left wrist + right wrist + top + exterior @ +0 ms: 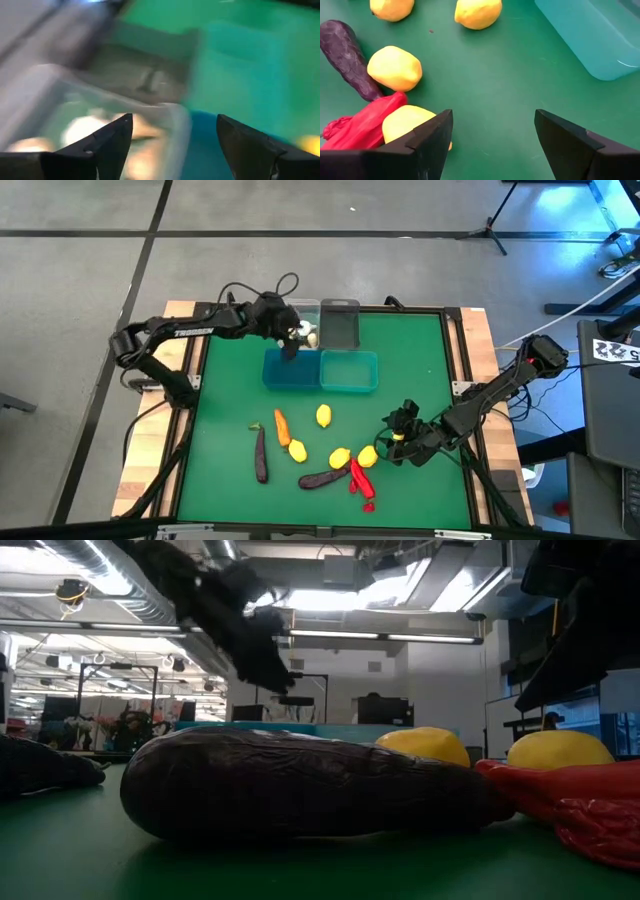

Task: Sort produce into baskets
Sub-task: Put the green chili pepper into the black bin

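Hovering wide-open: left gripper [291, 340] at upper centre, over clear bin [303, 313] holding garlic [311, 336]. Spreading empty: right gripper [397, 435], lower right, beside lemon [367, 456], chili [360, 481], eggplant [320, 478]. Reading "TROSSEN" along the left arm.

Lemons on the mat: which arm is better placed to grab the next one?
Right, probably. The right gripper hangs open beside the nearest lemon, which shows just past its fingers in the right wrist view. The left gripper, also open, is over the clear bin, far from the loose produce.
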`<state>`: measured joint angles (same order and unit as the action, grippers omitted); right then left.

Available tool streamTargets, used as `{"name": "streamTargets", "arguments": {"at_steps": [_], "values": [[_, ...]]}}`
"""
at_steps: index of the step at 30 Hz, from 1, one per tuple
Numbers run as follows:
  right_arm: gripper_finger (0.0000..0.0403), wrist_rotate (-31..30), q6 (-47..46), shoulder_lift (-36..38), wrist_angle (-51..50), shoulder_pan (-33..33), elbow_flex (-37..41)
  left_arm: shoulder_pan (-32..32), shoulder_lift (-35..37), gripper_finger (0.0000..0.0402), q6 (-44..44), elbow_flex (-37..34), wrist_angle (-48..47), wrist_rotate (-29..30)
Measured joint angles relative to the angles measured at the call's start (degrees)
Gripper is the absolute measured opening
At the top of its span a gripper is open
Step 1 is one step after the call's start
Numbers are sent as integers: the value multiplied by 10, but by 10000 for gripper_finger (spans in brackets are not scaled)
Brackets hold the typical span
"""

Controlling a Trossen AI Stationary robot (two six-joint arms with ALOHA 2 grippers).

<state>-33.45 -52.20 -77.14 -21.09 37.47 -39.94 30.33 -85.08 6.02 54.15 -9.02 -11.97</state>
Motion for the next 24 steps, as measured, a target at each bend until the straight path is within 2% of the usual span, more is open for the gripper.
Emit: {"name": "streamTargets", "arguments": {"at_steps": [3, 7, 9, 13, 16, 20, 24], "values": [[280, 0, 0, 0, -2, 0, 0, -40, 44, 277, -15, 0, -47, -29], [280, 0, 0, 0, -2, 0, 0, -117, 93, 275, -47, 1, -105, -14], [280, 0, 0, 0, -2, 0, 0, -165, 109, 275, -77, 1, -129, 23], [280, 0, 0, 0, -2, 0, 0, -279, 118, 274, -145, 1, -180, 133], [280, 0, 0, 0, -1, 0, 0, -361, 118, 274, -193, -16, -176, 176], [280, 0, 0, 0, -1, 0, 0, -454, 143, 274, -266, -80, -141, 249], [280, 0, 0, 0, -3, 0, 0, -522, 198, 274, -394, -157, -141, 356]]}}
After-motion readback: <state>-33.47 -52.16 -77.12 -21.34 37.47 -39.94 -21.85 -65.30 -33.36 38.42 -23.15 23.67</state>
